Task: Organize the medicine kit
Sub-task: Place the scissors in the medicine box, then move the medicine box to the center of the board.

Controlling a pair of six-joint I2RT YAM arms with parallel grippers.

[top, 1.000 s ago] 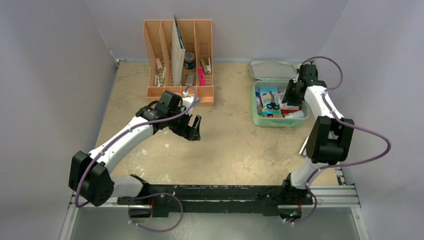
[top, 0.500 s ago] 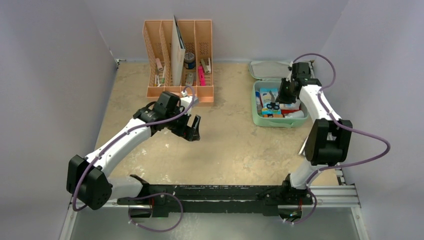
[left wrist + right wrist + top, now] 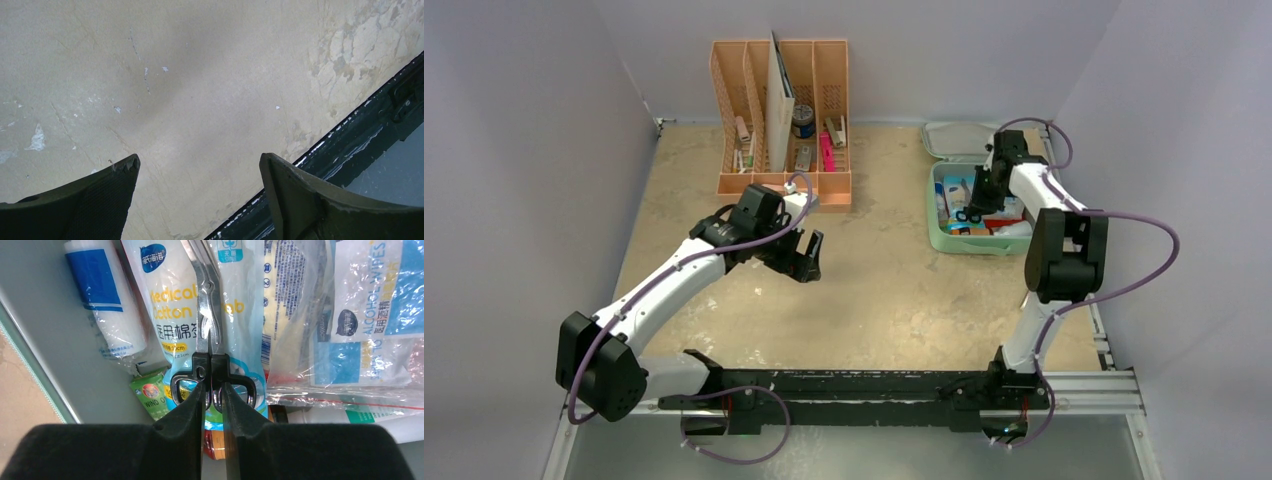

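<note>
The mint-green medicine kit lies open at the right, its lid flat behind it. In the right wrist view it holds a bandage roll, a cotton pack, alcohol wipes and black-handled scissors on top. My right gripper reaches down into the kit, jaws nearly together, pinching the scissors where the two handle loops meet. From above, the right gripper is just behind the scissors. My left gripper hangs open and empty over bare table at mid-left.
A peach-orange slotted organizer stands at the back centre-left with a folder and small items in it. The black base rail runs along the near edge and shows in the left wrist view. Grey walls close in left, back and right.
My right arm has swung left over the kit and lowered onto the scissors while its jaws narrowed. The left arm has shifted slightly and its jaws stay wide.
</note>
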